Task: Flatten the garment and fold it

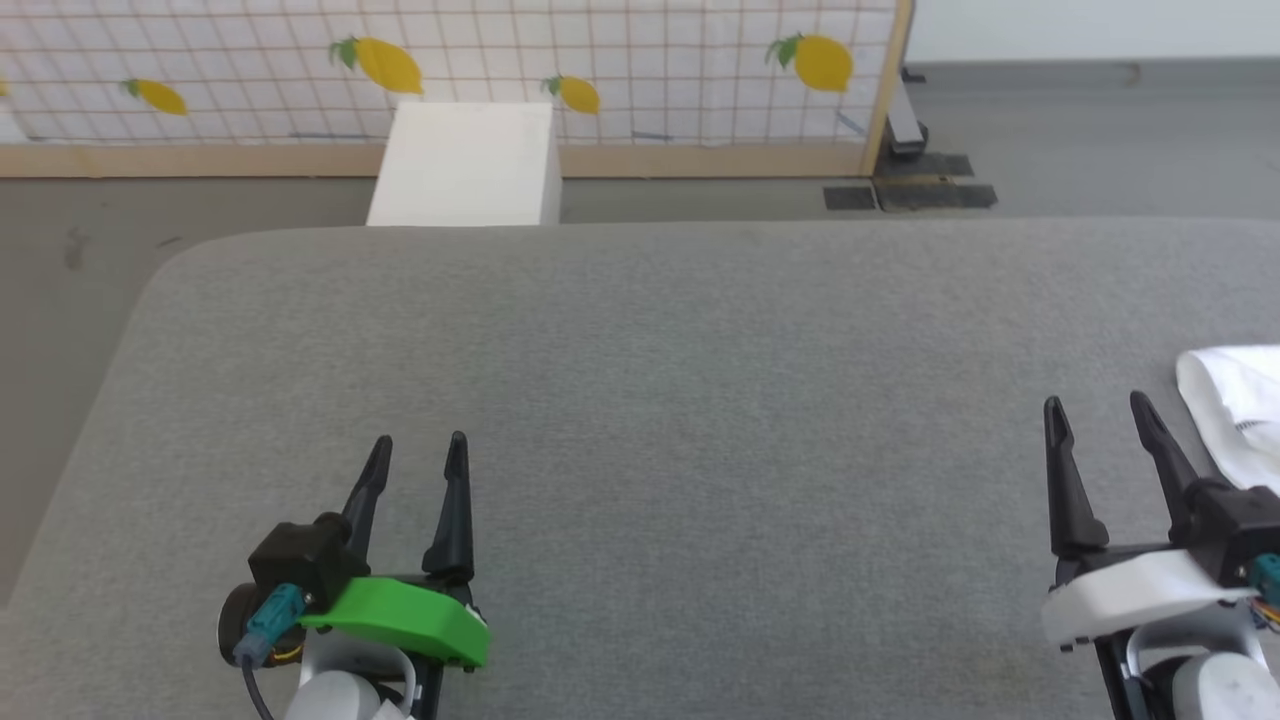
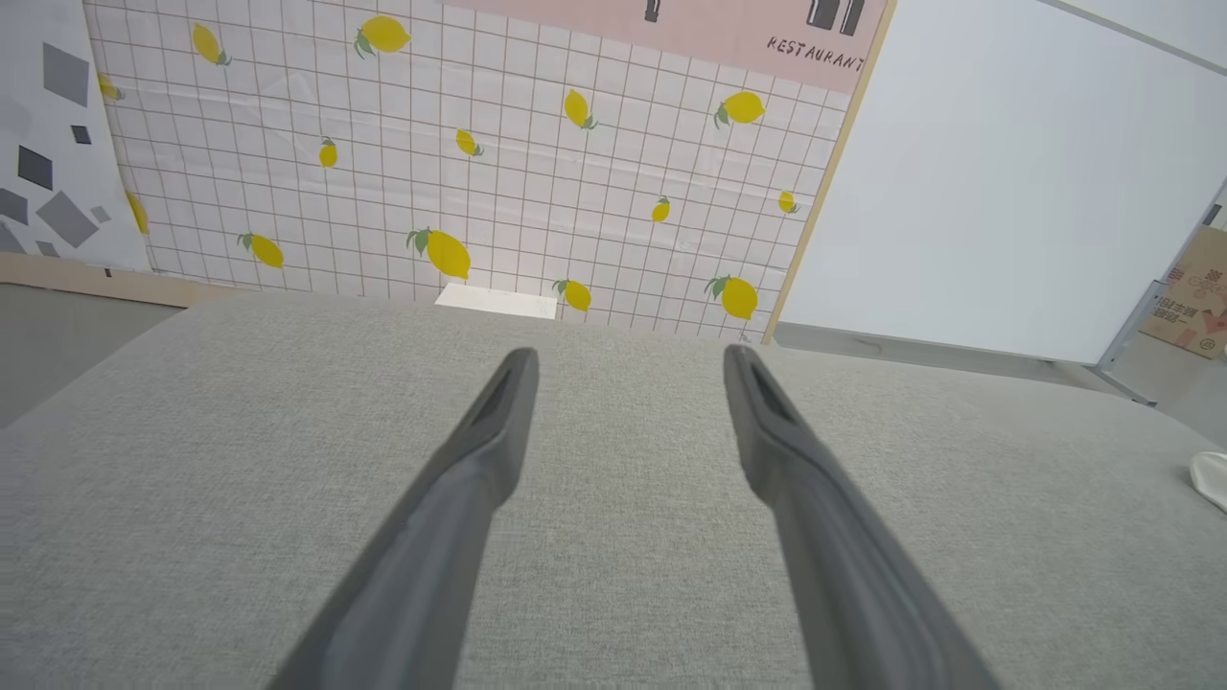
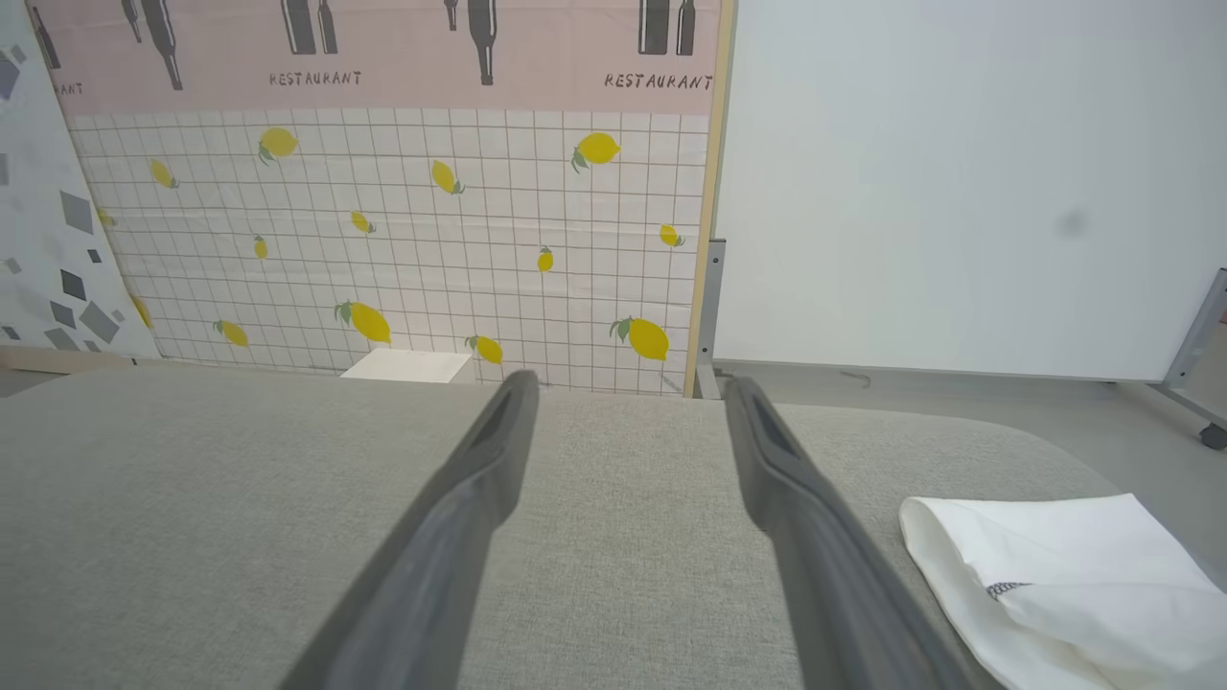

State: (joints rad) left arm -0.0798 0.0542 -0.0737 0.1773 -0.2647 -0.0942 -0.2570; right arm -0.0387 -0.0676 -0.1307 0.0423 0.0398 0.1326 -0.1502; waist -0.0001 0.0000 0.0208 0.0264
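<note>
White thin fabric at the far right of the head view is the garment [image 1: 1238, 410]. It lies folded on the pad, partly cut off by the frame edge, with a short run of dark zigzag stitching visible. It sits just beside the right gripper [image 1: 1096, 402], on that gripper's outer side, and does not touch it. The left gripper [image 1: 421, 440] stands well apart from it, at the lower left.

Gripper state: both sets of jaws stand fully apart with nothing between them. Neither gripper holds or touches the cloth.

Step in hand: judged from this layout, the task is at its end. The garment is already folded, and no grasp is made. The working step is the arms' return to rest, away from the cloth.

Next move, as a judgement: both grippers only need to close empty at rest. The cloth lies folded off to one side, and can stay there. Thin fabric may slip or bunch, so a low, flat pinch is advisable.

Surface: a level grey woven pad [image 1: 640, 330] with rounded far corners.

Room: beyond the pad a white box [image 1: 465, 165] stands on the grey floor [image 1: 1100, 130], before a grid-pattern, lemon-print backdrop [image 1: 620, 50]. In the wrist views a pink band [image 3: 383, 57] lettered RESTAURANT runs above the grid, and a plain white panel [image 3: 959, 192] stands to its right.
</note>
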